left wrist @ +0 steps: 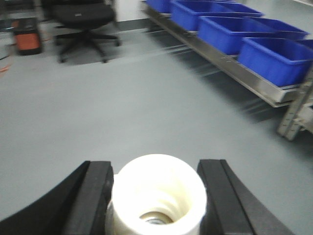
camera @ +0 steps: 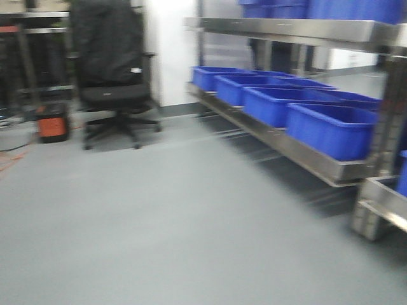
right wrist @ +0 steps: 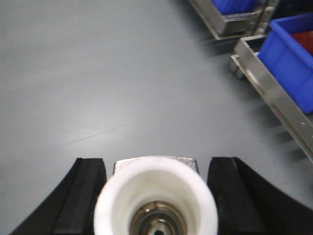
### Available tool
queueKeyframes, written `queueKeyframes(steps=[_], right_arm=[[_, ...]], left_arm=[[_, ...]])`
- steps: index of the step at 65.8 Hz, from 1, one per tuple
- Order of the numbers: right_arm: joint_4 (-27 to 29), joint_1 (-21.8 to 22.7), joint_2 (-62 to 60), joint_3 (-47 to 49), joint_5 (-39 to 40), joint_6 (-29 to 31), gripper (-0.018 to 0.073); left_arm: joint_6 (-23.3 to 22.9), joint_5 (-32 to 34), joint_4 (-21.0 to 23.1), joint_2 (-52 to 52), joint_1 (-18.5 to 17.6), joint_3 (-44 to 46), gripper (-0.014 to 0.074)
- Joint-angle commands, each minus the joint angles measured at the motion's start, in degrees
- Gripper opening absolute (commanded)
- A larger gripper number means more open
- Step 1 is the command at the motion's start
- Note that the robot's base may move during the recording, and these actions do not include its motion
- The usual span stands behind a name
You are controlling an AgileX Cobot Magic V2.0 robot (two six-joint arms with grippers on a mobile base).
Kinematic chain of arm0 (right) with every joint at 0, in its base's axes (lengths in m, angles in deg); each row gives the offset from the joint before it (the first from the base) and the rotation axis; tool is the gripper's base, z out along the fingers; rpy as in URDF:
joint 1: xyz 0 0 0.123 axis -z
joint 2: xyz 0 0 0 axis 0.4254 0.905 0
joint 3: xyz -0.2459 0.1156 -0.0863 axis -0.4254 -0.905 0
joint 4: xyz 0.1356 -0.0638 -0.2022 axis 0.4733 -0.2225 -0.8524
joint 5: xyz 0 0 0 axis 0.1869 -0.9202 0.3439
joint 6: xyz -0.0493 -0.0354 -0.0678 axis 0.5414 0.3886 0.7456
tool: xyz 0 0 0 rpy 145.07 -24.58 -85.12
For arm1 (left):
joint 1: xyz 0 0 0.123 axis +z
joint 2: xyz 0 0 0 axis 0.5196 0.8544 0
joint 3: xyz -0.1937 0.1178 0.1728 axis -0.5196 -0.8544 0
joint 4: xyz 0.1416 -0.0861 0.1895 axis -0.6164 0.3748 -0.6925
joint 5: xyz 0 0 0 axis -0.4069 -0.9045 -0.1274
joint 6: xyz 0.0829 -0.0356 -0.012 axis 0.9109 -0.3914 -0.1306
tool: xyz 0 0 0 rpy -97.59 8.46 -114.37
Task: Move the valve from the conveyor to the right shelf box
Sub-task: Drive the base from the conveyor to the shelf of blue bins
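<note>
Valve (left wrist: pixel 156 196) in left gripper (left wrist: pixel 155 165); second valve (right wrist: pixel 155 200) in right gripper (right wrist: pixel 156 161).
Both pinch the white caps, a jaw either side. Likely rigid, weighty, slick; hold across cap.

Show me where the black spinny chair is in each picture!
Front view: the black chair stands upper left, beside the white wall.
Left wrist view: top left, past the grey floor.
Right wrist view: not in it.
Shared landmark: the blue boxes on the steel shelf, at the right in all three.
</note>
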State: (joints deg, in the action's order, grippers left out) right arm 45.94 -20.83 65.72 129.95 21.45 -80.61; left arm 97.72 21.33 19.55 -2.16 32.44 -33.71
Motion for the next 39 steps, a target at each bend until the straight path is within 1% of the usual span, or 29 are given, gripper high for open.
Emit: queueKeyframes(steps=[1, 39], right_arm=[[-0.39, -0.08, -0.53, 0.47, 4.00, 0.22, -0.0162], [-0.39, -0.08, -0.53, 0.47, 4.00, 0.22, -0.0162]], left_arm=[[-0.41, 2.96, 0.53, -0.27, -0.21, 0.18, -0.0111], [-0.41, 2.96, 0.53, -0.27, -0.21, 0.18, -0.0111]])
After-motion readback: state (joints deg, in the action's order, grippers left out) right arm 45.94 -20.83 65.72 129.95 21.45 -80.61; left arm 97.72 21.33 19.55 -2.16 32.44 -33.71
